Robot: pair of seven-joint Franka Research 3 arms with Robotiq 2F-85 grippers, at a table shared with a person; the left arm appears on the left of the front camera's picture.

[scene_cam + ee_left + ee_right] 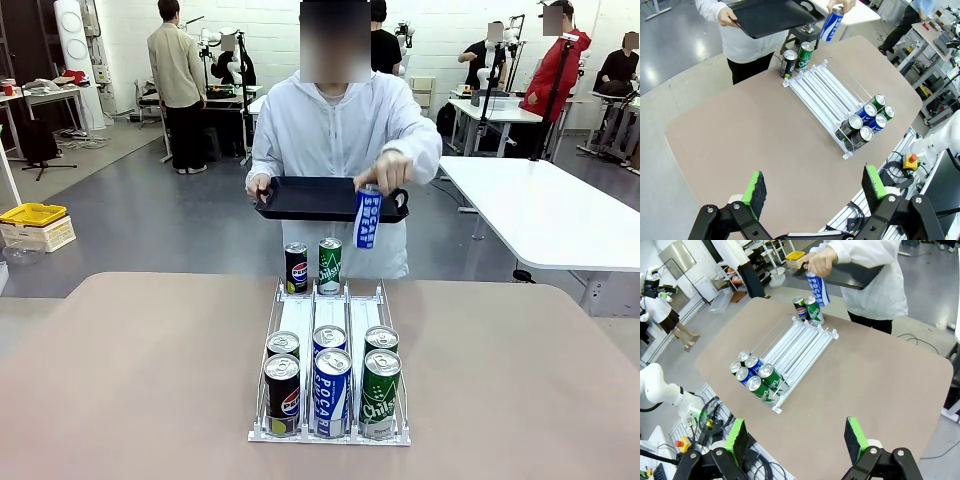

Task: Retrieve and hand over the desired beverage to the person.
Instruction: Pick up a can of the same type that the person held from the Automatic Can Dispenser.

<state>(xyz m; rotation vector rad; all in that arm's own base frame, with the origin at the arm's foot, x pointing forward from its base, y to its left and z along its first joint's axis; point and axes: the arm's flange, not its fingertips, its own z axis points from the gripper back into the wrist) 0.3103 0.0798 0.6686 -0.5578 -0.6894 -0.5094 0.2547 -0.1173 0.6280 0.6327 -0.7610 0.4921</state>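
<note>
Your left end effector (814,184) and right end effector (796,436) hover high over the worktop (140,370), both released, empty. Person (340,130) holds blue can (368,215) at black tray (310,197); can rack (330,320) stands between.

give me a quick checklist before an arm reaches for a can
1. left gripper open above the table: ok
2. right gripper open above the table: ok
3. front row of cans upright in the rack: ok
4. way over the rack free: not ok, the person's hand holds a blue can above its far end
5. tray held out: ok
6. which drink is wanted: cannot tell
</note>
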